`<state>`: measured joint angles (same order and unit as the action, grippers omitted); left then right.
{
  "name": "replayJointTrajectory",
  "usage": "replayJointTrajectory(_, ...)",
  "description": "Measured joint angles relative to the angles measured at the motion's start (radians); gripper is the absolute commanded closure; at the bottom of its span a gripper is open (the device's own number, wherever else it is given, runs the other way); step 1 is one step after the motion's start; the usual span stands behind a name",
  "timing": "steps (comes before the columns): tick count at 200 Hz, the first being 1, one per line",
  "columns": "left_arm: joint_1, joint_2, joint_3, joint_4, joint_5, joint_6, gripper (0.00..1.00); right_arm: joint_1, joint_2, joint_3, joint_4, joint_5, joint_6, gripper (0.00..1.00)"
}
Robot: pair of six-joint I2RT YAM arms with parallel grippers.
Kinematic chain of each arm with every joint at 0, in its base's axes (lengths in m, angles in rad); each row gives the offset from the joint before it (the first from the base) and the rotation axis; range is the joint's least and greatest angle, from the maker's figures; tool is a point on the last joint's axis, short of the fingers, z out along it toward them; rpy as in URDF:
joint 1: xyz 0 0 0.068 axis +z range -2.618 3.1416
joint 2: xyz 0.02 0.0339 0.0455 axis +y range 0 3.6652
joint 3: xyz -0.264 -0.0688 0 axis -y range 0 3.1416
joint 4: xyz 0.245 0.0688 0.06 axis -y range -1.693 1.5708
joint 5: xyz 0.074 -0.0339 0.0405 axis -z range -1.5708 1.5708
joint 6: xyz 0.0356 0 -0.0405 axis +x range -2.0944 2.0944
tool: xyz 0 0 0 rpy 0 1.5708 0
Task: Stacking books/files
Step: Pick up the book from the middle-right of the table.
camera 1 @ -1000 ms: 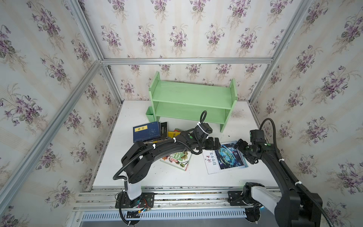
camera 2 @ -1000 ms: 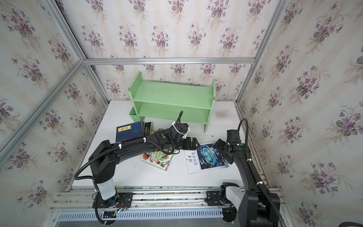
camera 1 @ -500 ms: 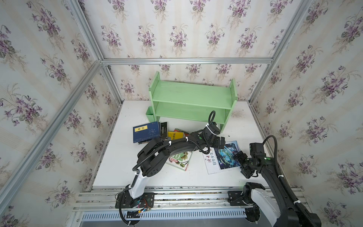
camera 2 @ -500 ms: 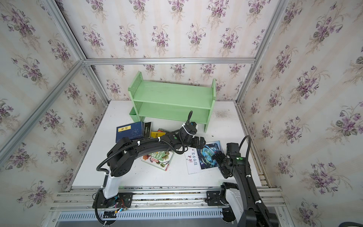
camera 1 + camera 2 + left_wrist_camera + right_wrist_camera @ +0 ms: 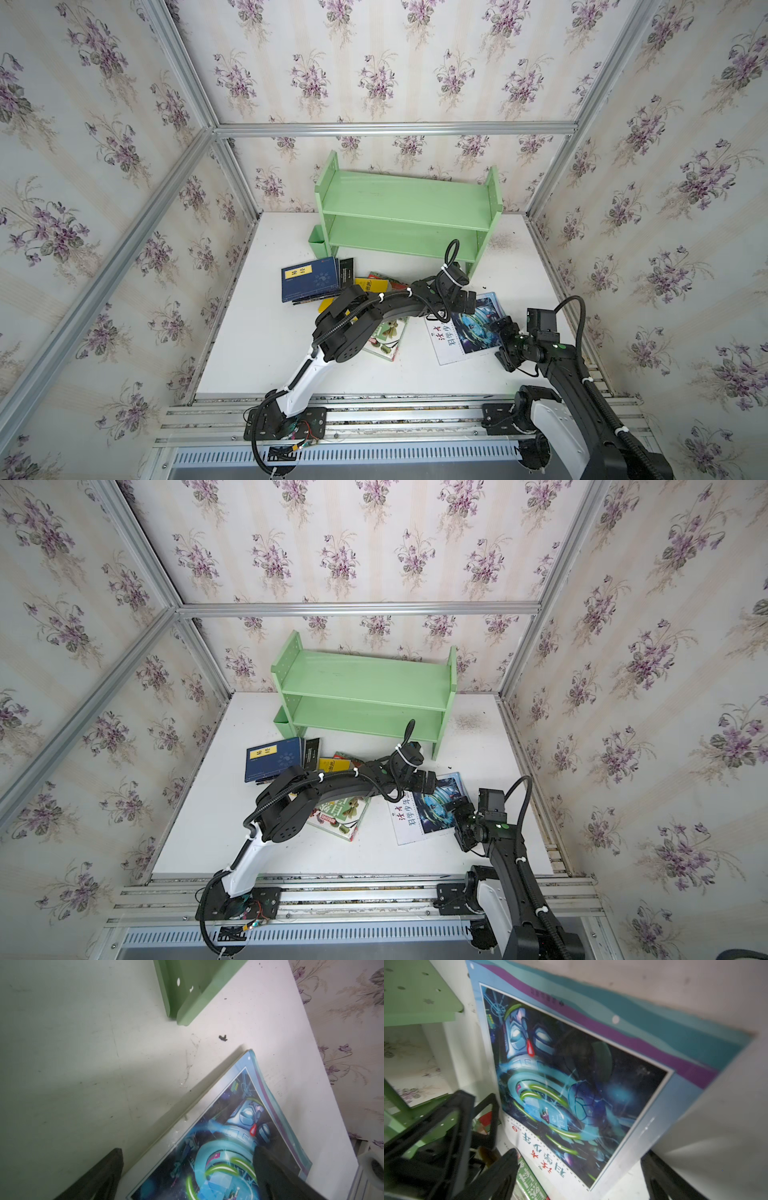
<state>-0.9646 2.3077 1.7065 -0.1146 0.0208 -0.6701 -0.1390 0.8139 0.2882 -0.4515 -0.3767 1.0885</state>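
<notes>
A thin blue-swirl book point(image 5: 465, 330) point(image 5: 430, 810) lies flat right of centre. My left gripper point(image 5: 465, 301) point(image 5: 428, 780) is open over its far edge. In the left wrist view the gripper point(image 5: 187, 1150) straddles that edge of the book point(image 5: 228, 1136), one finger point(image 5: 99, 1178) over the table. My right gripper point(image 5: 505, 340) point(image 5: 463, 817) is open at the book's near right corner, and in the right wrist view point(image 5: 580, 1154) the book's edge is between its fingers. To the left lie a navy book point(image 5: 309, 278), black book point(image 5: 346, 268), yellow book point(image 5: 372, 286) and green-and-red book point(image 5: 384, 338).
A green two-tier shelf point(image 5: 407, 216) point(image 5: 365, 692) stands at the back, its foot point(image 5: 187, 991) just beyond the blue-swirl book. The left arm point(image 5: 374, 309) stretches across the yellow and green-and-red books. Wallpapered walls close in the table point(image 5: 257, 340).
The left gripper has slid right to the blue-swirl book's far edge. The right arm has drawn back toward the front, its gripper now at the book's near right corner.
</notes>
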Motion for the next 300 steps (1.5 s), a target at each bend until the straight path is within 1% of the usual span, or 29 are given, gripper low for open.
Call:
replayJointTrajectory(34, 0.004, 0.044, 0.042, 0.052, 0.046, -0.028, 0.01, 0.000, -0.059, -0.079, 0.169, -0.047, 0.047, 0.07)
replayJointTrajectory(53, 0.004, 0.052, 0.049, 0.074, 0.074, -0.044, 0.01, 0.000, -0.117, -0.123, 0.239, -0.058, 0.077, 0.12)
replayJointTrajectory(66, 0.004, 0.052, 0.048, 0.077, 0.090, -0.050, 0.00, 0.000, -0.162, -0.137, 0.233, -0.046, 0.095, 0.19)
replayJointTrajectory(73, 0.004, 0.051, 0.047, 0.079, 0.098, -0.054, 0.01, 0.000, -0.182, -0.140, 0.223, -0.035, 0.101, 0.26)
replayJointTrajectory(88, 0.004, 0.044, 0.042, 0.076, 0.110, -0.062, 0.01, 0.000, -0.218, -0.141, 0.197, -0.026, 0.110, 0.44)
replayJointTrajectory(100, 0.006, 0.034, 0.035, 0.064, 0.119, -0.068, 0.01, 0.000, -0.237, -0.140, 0.176, -0.021, 0.112, 0.63)
replayJointTrajectory(112, 0.009, 0.017, 0.024, 0.041, 0.127, -0.075, 0.01, 0.000, -0.250, -0.138, 0.151, -0.014, 0.116, 0.88)
replayJointTrajectory(120, 0.012, 0.003, 0.016, 0.023, 0.131, -0.077, 0.01, 0.000, -0.251, -0.129, 0.129, -0.008, 0.116, 1.00)
replayJointTrajectory(146, 0.022, -0.071, -0.018, -0.006, 0.138, -0.084, 0.01, 0.000, -0.252, -0.069, 0.053, 0.003, 0.103, 1.00)
replayJointTrajectory(176, 0.025, -0.200, -0.082, -0.007, 0.133, -0.083, 0.01, 0.000, -0.231, 0.037, -0.039, 0.028, 0.069, 1.00)
replayJointTrajectory(204, 0.025, -0.373, -0.202, -0.016, 0.098, -0.074, 0.01, 0.000, -0.194, 0.172, -0.133, 0.042, 0.027, 1.00)
replayJointTrajectory(224, 0.031, -0.519, -0.291, -0.020, 0.053, -0.058, 0.01, 0.000, -0.169, 0.278, -0.196, 0.042, -0.013, 1.00)
replayJointTrajectory(246, 0.059, -0.654, -0.360, -0.020, 0.011, -0.041, 0.00, 0.000, -0.164, 0.380, -0.238, 0.041, -0.051, 1.00)
replayJointTrajectory(262, 0.083, -0.727, -0.394, -0.029, -0.003, -0.030, 0.00, 0.000, -0.154, 0.452, -0.262, 0.039, -0.066, 1.00)
replayJointTrajectory(300, 0.138, -0.872, -0.412, -0.037, -0.016, -0.001, 0.01, 0.000, -0.087, 0.681, -0.264, 0.026, -0.079, 1.00)
